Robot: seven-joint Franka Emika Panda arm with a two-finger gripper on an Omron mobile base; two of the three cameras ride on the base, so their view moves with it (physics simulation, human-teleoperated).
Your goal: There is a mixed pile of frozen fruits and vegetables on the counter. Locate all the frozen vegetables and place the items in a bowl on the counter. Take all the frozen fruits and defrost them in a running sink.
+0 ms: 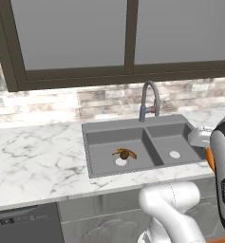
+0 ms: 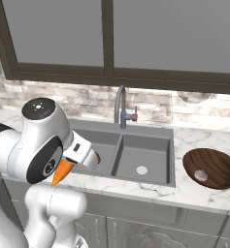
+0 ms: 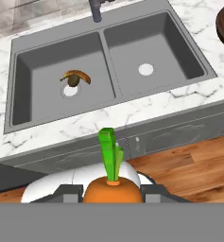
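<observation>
Carrot [image 3: 112,189] in end effector [image 3: 111,193]; banana [image 3: 77,75], kiwi [image 3: 73,81] in sink [image 3: 108,56].

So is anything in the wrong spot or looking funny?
Nothing is spilled or broken. The banana and kiwi lie in the left basin of the sink, but no water shows at the tap. The gripper holds the carrot out past the counter edge, above the wooden floor.

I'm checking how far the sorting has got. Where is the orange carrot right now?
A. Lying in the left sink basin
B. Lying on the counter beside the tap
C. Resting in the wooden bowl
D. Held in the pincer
D: the hand view shows the carrot clamped between the pincer fingertips, green tip up, while the left basin of the sink holds the banana and kiwi.
</observation>
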